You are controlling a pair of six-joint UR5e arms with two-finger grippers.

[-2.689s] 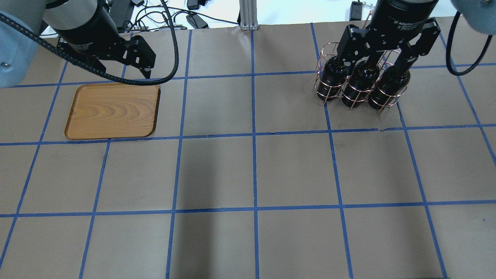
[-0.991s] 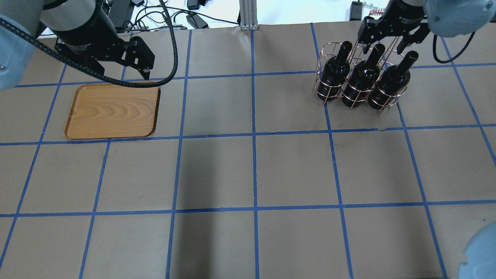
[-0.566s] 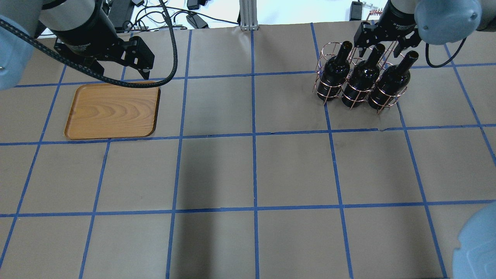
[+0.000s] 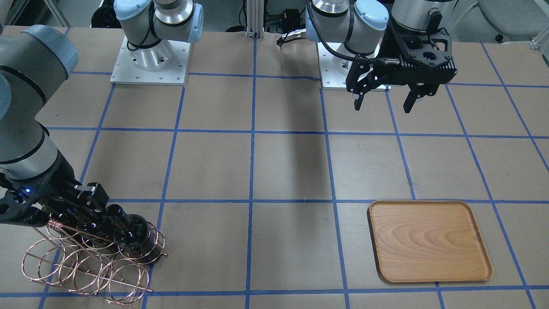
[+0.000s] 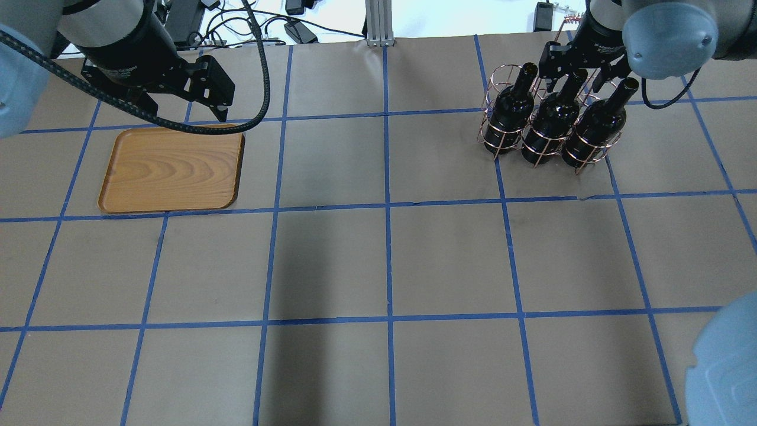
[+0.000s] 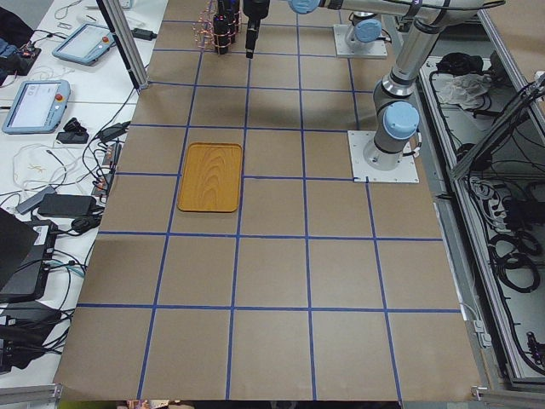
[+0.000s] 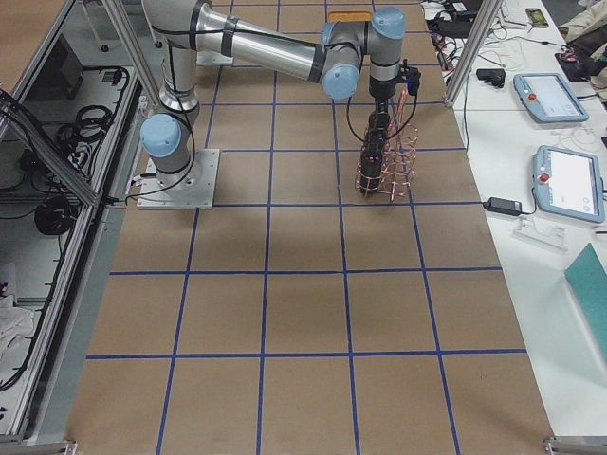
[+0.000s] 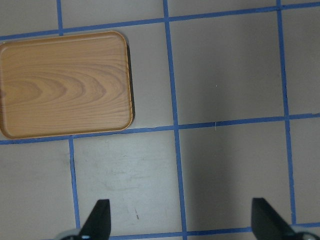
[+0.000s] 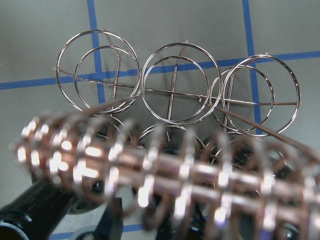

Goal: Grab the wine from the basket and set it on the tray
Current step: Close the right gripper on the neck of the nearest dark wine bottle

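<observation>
Wine (image 5: 547, 127) in basket (image 9: 165, 172) — right claw (image 5: 576, 72) close

No text could be read in full. In the overhead view, a short line of white lettering stood on the black body of the left gripper (image 4: 381, 106) and of the right gripper (image 5: 578, 74), too small to make out. The tablet (image 7: 569, 182) screens in the side views showed no legible characters.
</observation>
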